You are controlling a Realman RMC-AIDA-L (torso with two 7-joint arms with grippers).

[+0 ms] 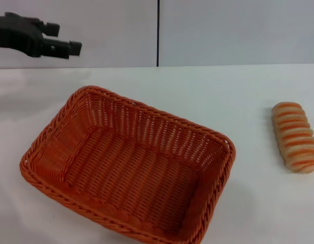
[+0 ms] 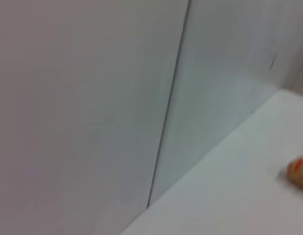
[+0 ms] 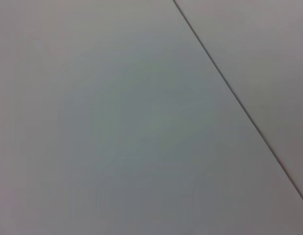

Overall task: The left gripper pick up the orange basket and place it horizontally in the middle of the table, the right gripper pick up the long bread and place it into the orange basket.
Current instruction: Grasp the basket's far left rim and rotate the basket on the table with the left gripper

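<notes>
Basket [image 1: 129, 165] rests skewed on surface [image 1: 248, 101], near middle, empty, not yet squared horizontal. My left pincer [image 1: 63, 40] hangs high above far left, fingers apart, holding nothing. Bread [image 1: 295, 137] lies right, well apart from basket. Right pincer unseen; state unknown.

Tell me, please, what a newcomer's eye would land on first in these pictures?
The orange basket dominates: it sits empty and skewed on the table, in the near left-centre of the head view. Next comes the long bread, lying alone near the right edge, well apart from the basket. The left gripper hangs open above the far left corner, holding nothing; the right gripper is out of sight.
</notes>
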